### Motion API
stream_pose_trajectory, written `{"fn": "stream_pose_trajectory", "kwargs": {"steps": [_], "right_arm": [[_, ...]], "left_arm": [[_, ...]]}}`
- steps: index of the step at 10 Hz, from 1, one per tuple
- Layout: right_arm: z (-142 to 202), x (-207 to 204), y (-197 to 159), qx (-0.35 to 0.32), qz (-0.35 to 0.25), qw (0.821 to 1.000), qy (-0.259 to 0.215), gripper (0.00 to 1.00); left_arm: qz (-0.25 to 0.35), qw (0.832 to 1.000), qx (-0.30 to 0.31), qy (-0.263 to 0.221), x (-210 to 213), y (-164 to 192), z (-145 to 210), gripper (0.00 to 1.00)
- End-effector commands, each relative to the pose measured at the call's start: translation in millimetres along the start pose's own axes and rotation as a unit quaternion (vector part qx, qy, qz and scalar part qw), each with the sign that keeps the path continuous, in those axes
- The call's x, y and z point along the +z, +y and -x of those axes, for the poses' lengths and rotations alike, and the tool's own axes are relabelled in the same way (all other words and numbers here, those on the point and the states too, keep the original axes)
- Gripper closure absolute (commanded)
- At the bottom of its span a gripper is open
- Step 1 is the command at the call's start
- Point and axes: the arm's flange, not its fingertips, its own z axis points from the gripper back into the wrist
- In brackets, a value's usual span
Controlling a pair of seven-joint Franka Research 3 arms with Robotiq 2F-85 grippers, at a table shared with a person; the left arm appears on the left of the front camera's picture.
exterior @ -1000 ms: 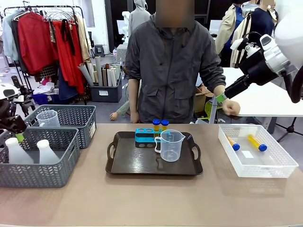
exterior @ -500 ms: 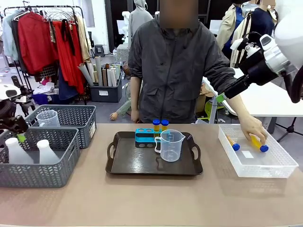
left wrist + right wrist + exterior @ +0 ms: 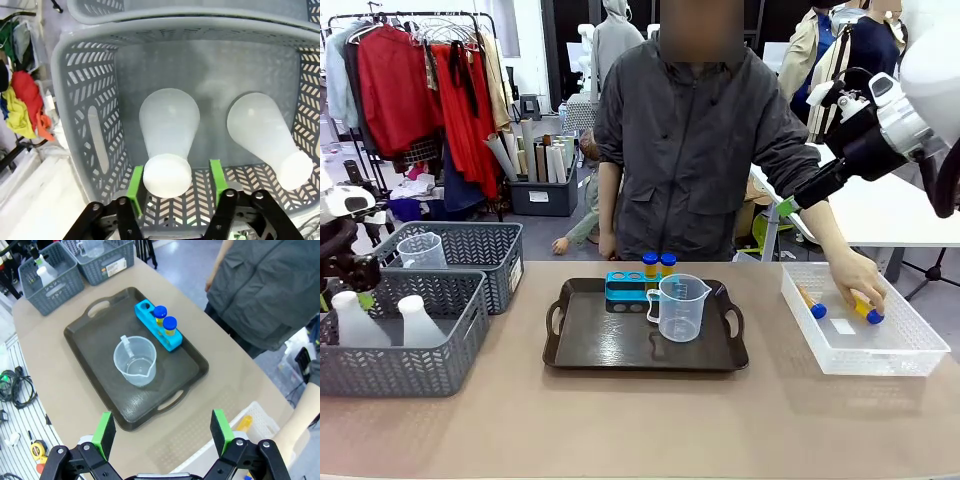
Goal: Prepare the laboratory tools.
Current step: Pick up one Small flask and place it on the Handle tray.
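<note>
At the left end of the bench sits a grey basket (image 3: pixel 420 372) with two white flasks in it. The left gripper (image 3: pixel 176 182) has one finger on each side of the top of one flask (image 3: pixel 169 120). A little gap shows beside one green pad, so I think it is not squeezing yet. The fingers sit there so they can pinch the thin neck, which is easier to hold than the fat bottom. The second flask (image 3: pixel 262 130) stands just beside it, untouched. In the middle of the bench is a dark tray (image 3: pixel 610 345), which seems to be where the tools get gathered. A clear beaker (image 3: pixel 680 308) stands on it. At the tray's far edge a blue rack (image 3: pixel 623 286) holds two yellow tubes (image 3: pixel 658 265) upright so they cannot roll, and two holes look free. At the right end of the bench is a white bin (image 3: pixel 910 350). The person's hand (image 3: pixel 858 278) is down in it on a yellow tube (image 3: pixel 867 311), likely to bring it to the rack. Another tube (image 3: pixel 812 304) lies near it in the bin. The right gripper (image 3: pixel 162 432) hangs high above the bench, wide open and holding nothing, out of the person's way.
</note>
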Motion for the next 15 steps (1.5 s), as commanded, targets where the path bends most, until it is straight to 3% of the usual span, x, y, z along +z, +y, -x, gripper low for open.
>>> {"fn": "stream_pose_trajectory", "kwargs": {"steps": [1, 2, 6, 10, 15], "right_arm": [[-1, 0, -2, -0.001, -0.008, 1.000, -0.013, 0.00], [-1, 0, -2, -0.001, -0.008, 1.000, -0.013, 0.00], [-1, 0, -2, -0.001, -0.008, 1.000, -0.013, 0.00], [-1, 0, -2, -0.001, -0.008, 1.000, -0.013, 0.00], [-1, 0, -2, -0.001, -0.008, 1.000, -0.013, 0.00]], "left_arm": [[0.010, 1.000, -0.005, 0.003, 5, 5, -3, 0.93], [0.010, 1.000, -0.006, 0.003, 5, 4, -3, 1.00], [0.005, 1.000, 0.003, -0.008, 22, -1, -1, 1.00], [-0.005, 1.000, -0.023, -0.003, 119, -54, 9, 1.00], [-0.075, 0.987, -0.122, -0.072, 234, -129, 13, 1.00]]}}
